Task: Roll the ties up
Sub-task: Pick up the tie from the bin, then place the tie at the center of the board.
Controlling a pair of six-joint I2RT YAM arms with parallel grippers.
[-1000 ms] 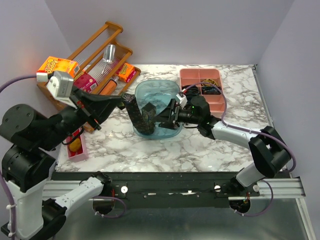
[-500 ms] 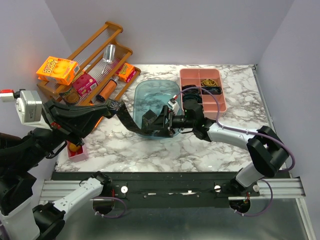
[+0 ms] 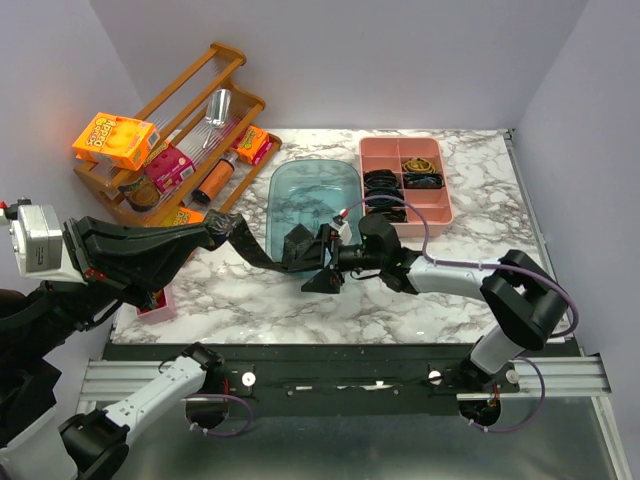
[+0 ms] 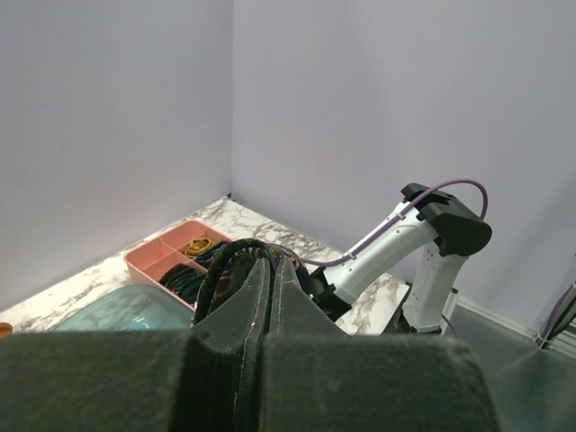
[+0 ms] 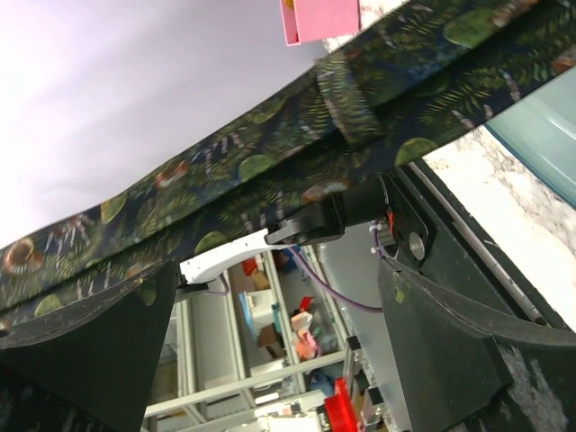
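Left end effector (image 3: 217,232): clamped on long dark patterned fabric tie (image 3: 258,250)
Right end effector (image 3: 309,262): apart
Risk: tie drops, since the right side is unclamped

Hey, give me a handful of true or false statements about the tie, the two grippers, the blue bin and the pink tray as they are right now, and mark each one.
1. The left gripper is shut on the tie. True.
2. That tie lies flat inside the pink tray. False: it is stretched in the air from the left gripper towards the right gripper, at the near end of the blue bin.
3. The right gripper's fingers are spread apart. True.
4. The blue bin stands to the right of the pink tray. False: it stands to the tray's left.
5. The orange box sits on the wooden rack. True.
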